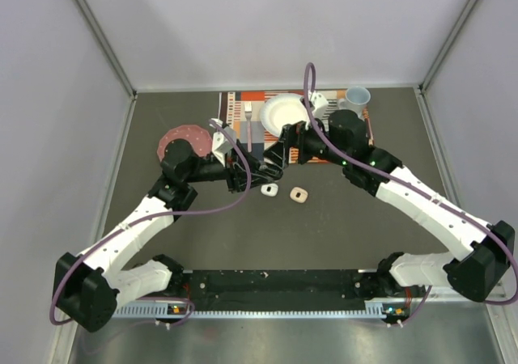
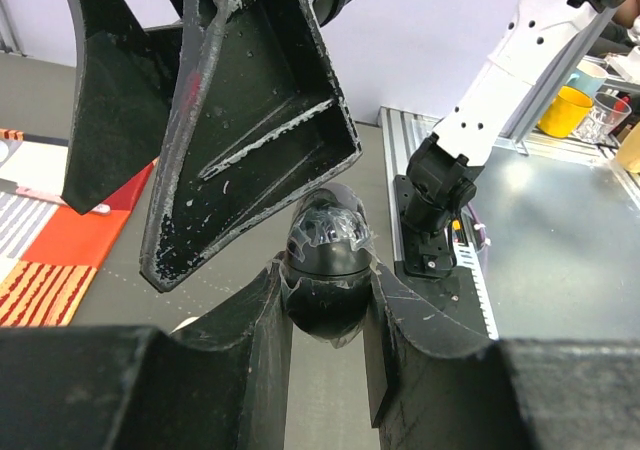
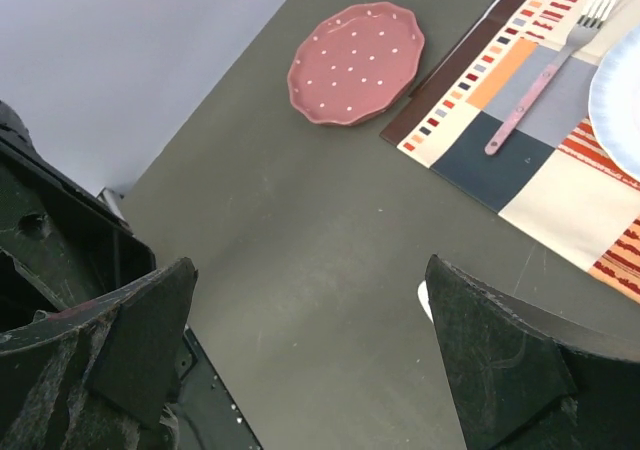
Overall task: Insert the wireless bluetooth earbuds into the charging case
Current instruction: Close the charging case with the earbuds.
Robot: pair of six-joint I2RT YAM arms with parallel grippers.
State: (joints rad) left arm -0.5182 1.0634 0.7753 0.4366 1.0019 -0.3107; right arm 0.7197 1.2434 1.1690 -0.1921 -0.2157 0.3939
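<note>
A black charging case (image 2: 328,255), rounded and apparently closed, is pinched between the nearly shut left fingers (image 2: 250,355) and held above the middle of the desk (image 1: 243,234). The right fingers (image 3: 500,360) are spread fully wide; nothing is gripped by them, and they are poised just beside that case. A white case (image 1: 269,190) and a pale pink case (image 1: 299,194) are seen side by side on the desk close by. No earbuds can be made out in any view, so none can be counted as seated. The task is judged to be at an early stage: opening the black case and inserting the buds are left.
</note>
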